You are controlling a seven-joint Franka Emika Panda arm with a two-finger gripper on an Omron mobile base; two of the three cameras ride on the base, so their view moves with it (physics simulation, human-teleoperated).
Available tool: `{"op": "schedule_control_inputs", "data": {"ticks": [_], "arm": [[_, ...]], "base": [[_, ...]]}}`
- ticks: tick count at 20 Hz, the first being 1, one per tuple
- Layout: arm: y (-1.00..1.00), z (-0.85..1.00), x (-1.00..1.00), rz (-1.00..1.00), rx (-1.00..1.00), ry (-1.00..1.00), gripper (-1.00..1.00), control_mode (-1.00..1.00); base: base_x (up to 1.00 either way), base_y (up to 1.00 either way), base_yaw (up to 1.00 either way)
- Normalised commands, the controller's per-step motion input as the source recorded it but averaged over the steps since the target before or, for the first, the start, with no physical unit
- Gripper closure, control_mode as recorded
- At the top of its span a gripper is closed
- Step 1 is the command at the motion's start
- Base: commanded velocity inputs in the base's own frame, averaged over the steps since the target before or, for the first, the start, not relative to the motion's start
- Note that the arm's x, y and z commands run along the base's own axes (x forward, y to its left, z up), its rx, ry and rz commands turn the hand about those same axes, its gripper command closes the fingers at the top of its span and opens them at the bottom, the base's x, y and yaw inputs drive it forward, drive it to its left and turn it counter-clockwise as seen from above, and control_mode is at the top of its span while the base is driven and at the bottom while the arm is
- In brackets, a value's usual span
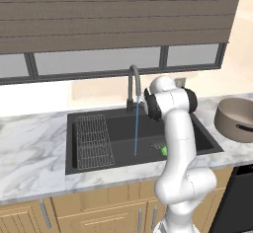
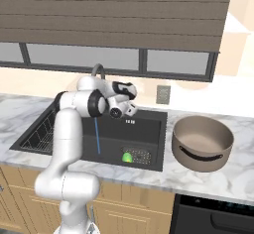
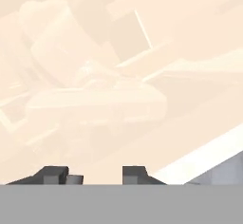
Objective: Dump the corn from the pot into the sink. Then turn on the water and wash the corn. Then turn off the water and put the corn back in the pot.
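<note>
Water on: thin blue stream (image 1: 136, 128) falling from dark curved faucet (image 1: 134, 81) into large black recessed sink (image 1: 118, 128). Small bright green corn lump (image 2: 127, 157) on square drain grate (image 2: 139, 154), near sink's front right corner, just right of stream; long axis too small to tell. End effector (image 2: 130, 108) raised at faucet base near sink's back edge; corn lies below and forward. Fingertips (image 3: 57, 174) apart, faucet's handle between. Round taupe metal pot (image 2: 202, 141) empty, on marble desk (image 1: 29, 148) right of sink.

One sink (image 1: 89, 118) sits mid-frame, holding one wire rack (image 1: 94, 140) at its left, one faucet (image 1: 134, 86) with one water stream (image 1: 136, 128), and one green corn (image 2: 127, 157). One pot (image 2: 202, 142) stands at right. One wall outlet (image 2: 162, 94).
</note>
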Motion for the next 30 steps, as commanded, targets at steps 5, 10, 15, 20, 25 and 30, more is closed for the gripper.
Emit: {"op": "schedule_control_inputs", "data": {"ticks": [5, 10, 15, 20, 25, 30], "arm": [[0.12, -0.06, 0.00, 0.02, 0.00, 0.00, 1.00, -1.00], [-0.01, -0.05, 0.00, 0.25, 0.00, -0.02, 1.00, -1.00], [-0.04, -0.09, 0.00, 0.42, -0.06, -0.07, 1.00, -1.00], [0.19, -0.02, 0.00, 0.42, -0.16, -0.12, 1.00, -1.00], [0.73, 0.00, 0.00, 0.31, -0.24, -0.15, 1.00, -1.00], [0.96, 0.01, 0.00, 0.27, -0.20, -0.16, 1.00, -1.00]], "base": [[0.00, 0.00, 0.00], [0.00, 0.00, 0.00], [0.00, 0.00, 0.00], [0.00, 0.00, 0.00], [0.00, 0.00, 0.00], [0.00, 0.00, 0.00]]}}
